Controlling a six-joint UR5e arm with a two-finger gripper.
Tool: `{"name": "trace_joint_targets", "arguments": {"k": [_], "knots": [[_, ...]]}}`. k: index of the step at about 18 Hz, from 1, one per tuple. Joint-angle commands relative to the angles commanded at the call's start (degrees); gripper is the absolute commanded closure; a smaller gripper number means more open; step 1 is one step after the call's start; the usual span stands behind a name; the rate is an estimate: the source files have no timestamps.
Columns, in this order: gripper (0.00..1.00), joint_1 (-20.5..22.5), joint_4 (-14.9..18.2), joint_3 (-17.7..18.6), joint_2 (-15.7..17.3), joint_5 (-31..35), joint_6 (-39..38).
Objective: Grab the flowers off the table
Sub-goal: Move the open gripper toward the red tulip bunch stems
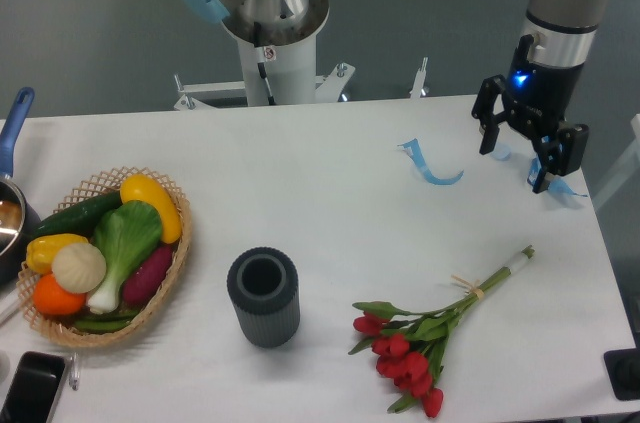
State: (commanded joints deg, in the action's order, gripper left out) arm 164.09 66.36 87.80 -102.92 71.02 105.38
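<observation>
flowers (pixel 415 348) lie on table (pixel 330 203); gripper (pixel 517 168) spread, well apart.

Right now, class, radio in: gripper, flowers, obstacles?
Gripper open, empty, above table's far right. Flowers lying flat, near edge, untouched. Path clear.

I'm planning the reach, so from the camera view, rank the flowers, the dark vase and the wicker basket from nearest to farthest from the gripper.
From the gripper, at the table's far right:
1. The flowers, lying at the near right, stems pointing toward the gripper.
2. The dark vase, near the middle front.
3. The wicker basket, far off at the left side.
</observation>
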Motion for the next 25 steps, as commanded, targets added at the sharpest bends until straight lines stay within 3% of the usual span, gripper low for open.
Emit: {"name": "trace_joint_targets", "arguments": {"k": [5,7,12,22,25], "knots": [[0.0,-0.35,-0.09,0.17,0.53,0.44,-0.18],[0.0,-0.44,-0.18,2.09,0.88,0.0,-0.35],[0.0,-0.35,-8.52,8.08,1.49,-0.35,-4.56],[0.0,-2.46,-9.14,7.65,-1.14,-4.22,-15.46],[0.0,-4.12,-13.96,8.87,-2.98,-3.96,-15.56]]}}
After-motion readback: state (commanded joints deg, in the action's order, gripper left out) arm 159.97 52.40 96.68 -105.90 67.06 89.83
